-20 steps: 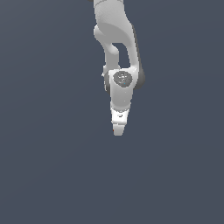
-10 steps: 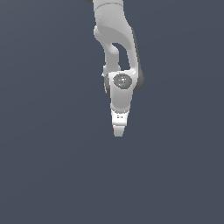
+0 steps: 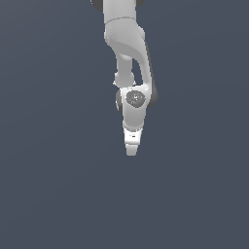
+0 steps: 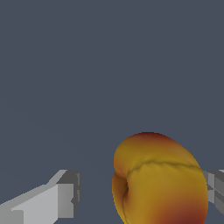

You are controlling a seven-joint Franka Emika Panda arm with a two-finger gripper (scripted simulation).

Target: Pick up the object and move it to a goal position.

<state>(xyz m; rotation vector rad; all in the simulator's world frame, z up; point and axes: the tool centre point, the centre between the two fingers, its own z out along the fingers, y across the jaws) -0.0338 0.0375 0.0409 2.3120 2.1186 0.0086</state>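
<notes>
1. No brand, label or writing can be read in either view
2. The wrist view shows the yellow-orange peach [image 4: 159,179] with red patches between the gripper [image 4: 142,194] fingers [image 4: 57,199], touching one, a gap to the other
3. The exterior view shows only the white arm [image 3: 127,53]; the peach is hidden there

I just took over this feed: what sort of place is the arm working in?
Likely a bare simulator scene: flat, featureless grey ground, a white arm with its end effector, and an orange-red peach.
</notes>
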